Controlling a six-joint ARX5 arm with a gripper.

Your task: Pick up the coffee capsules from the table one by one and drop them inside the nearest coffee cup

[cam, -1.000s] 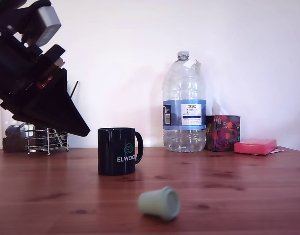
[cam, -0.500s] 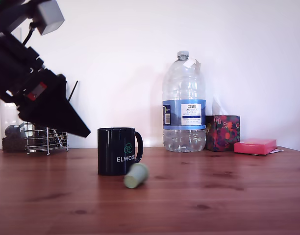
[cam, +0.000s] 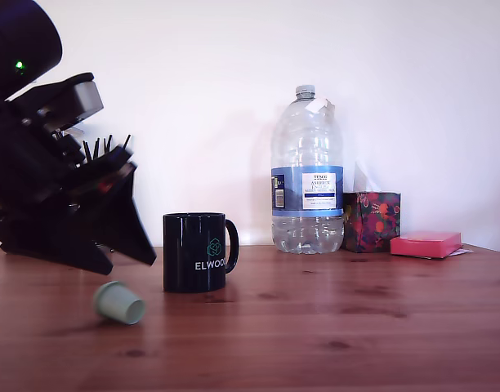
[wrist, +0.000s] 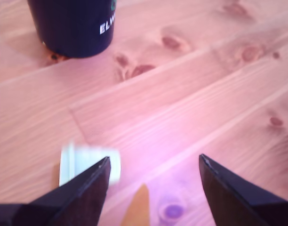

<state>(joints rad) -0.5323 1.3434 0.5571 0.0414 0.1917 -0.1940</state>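
gripper (wrist: 153, 162) jaws wide, holding nothing | mint capsule (cam: 119, 303) lies on its side on the table (cam: 356, 327), beside the mug (cam: 194, 251), off-centre by one jaw | risk: you close now, it rolls or gets knocked away | recentre first

exterior: bright, even | wrist: pink cast — capsule (wrist: 90, 164) blurred

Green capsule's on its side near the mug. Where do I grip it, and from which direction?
Judging by its pose, grip the mint-green capsule across its tapered body, coming from above. It lies tipped over on the table, so the sides are exposed. The open gripper sits off-centre; recentre first.
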